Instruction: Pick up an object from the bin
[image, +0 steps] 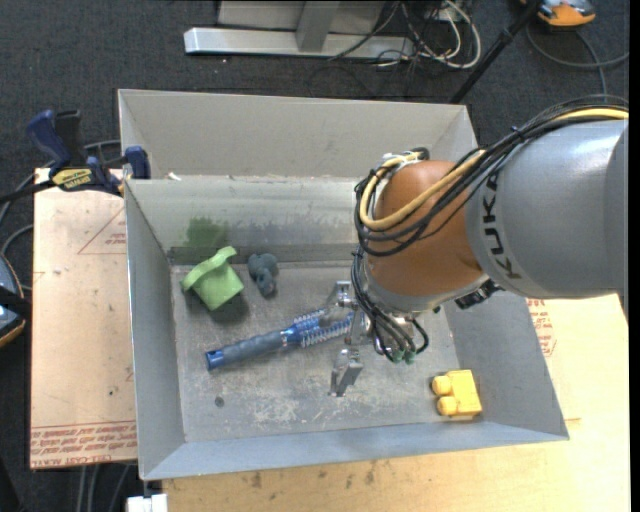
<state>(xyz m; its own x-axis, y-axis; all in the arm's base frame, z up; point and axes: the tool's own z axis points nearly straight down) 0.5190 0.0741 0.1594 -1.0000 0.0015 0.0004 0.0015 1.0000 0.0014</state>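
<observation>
Your gripper (345, 336) sits low in the bin (150, 330) with its jaws apart, one on each side of the coiled silver end of the blue stick-shaped tool (250, 347). That tool lies slantwise across the middle of the floor. You can read "KUKA" on the grey arm (560, 220).

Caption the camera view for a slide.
KUKA arm's gripper low in the grey bin at the coiled end of the blue tool; green piece, grey lump and yellow block lie apart.
</observation>
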